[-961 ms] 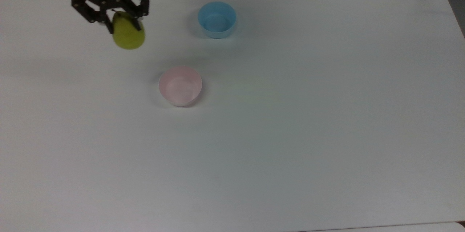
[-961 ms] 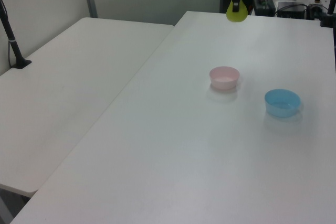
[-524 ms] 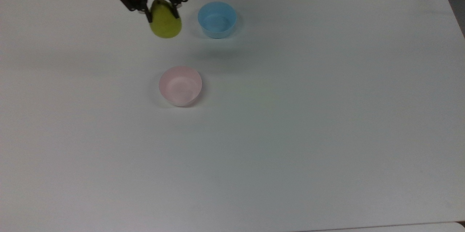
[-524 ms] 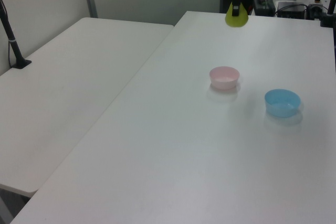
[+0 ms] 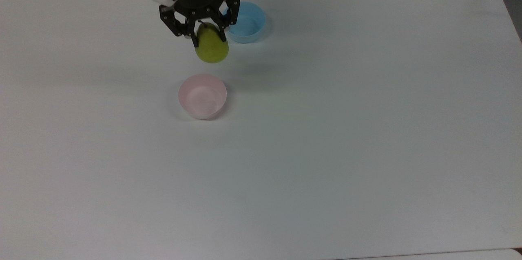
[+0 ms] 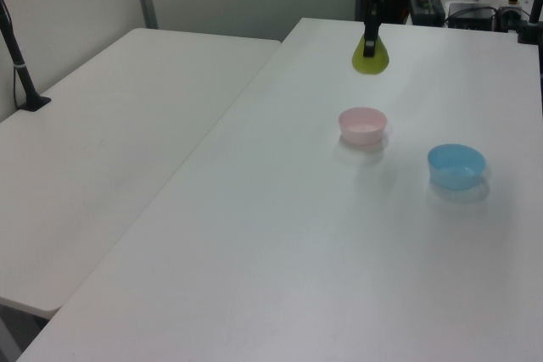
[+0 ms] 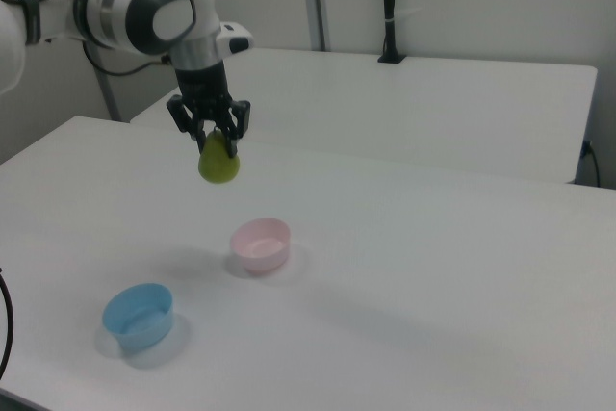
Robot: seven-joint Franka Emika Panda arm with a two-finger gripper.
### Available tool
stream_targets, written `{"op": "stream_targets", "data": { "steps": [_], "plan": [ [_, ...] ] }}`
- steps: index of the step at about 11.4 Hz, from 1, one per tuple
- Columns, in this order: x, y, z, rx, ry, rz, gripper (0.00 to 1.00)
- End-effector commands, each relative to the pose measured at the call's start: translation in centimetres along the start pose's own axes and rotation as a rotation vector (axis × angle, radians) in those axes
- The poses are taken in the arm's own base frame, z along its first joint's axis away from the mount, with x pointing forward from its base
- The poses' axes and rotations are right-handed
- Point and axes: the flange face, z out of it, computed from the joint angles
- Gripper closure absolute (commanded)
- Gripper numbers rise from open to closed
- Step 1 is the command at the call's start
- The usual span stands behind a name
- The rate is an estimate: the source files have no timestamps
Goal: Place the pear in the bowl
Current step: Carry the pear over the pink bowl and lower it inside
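1. While the gripper (image 5: 208,36) hangs over the table (image 5: 367,129), its jaws pinch the pear (image 5: 212,48) at the narrow stem end; the rounded body hangs below, long axis close to vertical.
2. Going left to right in the top view: the pink bowl (image 5: 202,96) lies below the pear and slightly left; the blue bowl (image 5: 246,21) sits just right of the gripper.
3. Right view: pear (image 7: 218,163) well above the tabletop, pink bowl (image 7: 260,243) lower right and apart from it.
4. Judgement: the carry needs a short shift toward the pink bowl, then a descent.
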Motion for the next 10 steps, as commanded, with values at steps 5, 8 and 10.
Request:
{"op": "stream_targets", "data": {
  "steps": [5,8,10],
  "plan": [
    [1.1,1.5,8.6,-0.027,0.041,0.044,1.00],
    [1.8,2.4,12.5,-0.050,0.034,0.047,1.00],
    [1.6,3.2,14.6,-0.062,0.013,0.050,1.00]
  ]
}}
